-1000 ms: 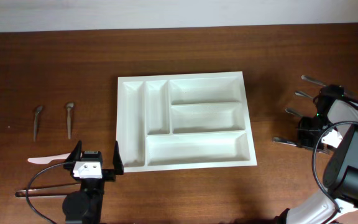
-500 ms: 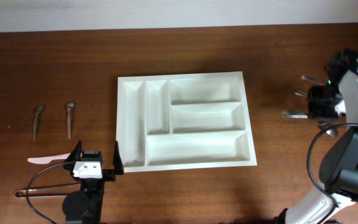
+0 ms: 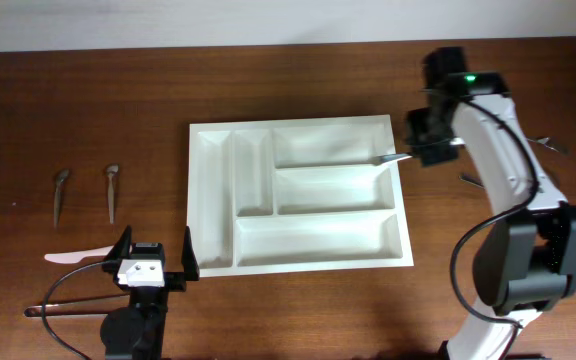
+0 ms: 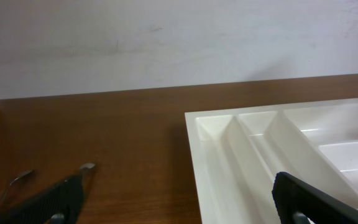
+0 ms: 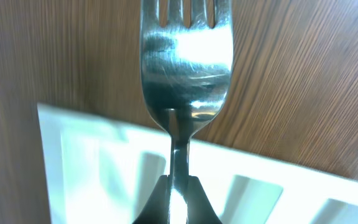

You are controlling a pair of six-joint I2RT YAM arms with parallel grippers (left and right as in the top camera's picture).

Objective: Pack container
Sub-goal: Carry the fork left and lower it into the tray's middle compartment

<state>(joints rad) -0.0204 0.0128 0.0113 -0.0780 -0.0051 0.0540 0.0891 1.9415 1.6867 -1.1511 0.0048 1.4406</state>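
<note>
Where the overhead camera looks down on the brown table (image 3: 88, 110), the tray (image 3: 318, 237) lies flat in the middle, long side running left to right, all five compartments bare. The right gripper (image 3: 420, 153) hangs just off the tray's right rim, toward the far corner, clamped on a fork (image 3: 390, 158). The fork's free end pokes left across the rim, about level with the divider between the far two of the three horizontal compartments. More metal cutlery (image 3: 548, 145) lies on the right, partly hidden by the white arm. Near the tray's near-left corner sits the left gripper (image 3: 157, 245), its jaws spread wide with nothing between them. Well to its left lie two small metal pieces (image 3: 111, 192), side by side but apart. A white plastic utensil (image 3: 73, 257) lies nearer, just beside the gripper.

From the left wrist, the left gripper (image 4: 179, 186) shows its two dark fingers (image 4: 48, 202) at the bottom corners, far apart and empty. The tray (image 4: 216, 134) fills the lower right, its two narrow compartments closest. The two metal pieces (image 4: 87, 167) show at the lower left, with a pale wall behind the table's far edge.

From the right wrist, the right gripper (image 5: 178, 193) is pinched tight on the fork's neck. The fork (image 5: 185, 56) stands up the frame, tines against the wood. The tray's white rim (image 5: 73, 124) and dividers cross below and behind it.
</note>
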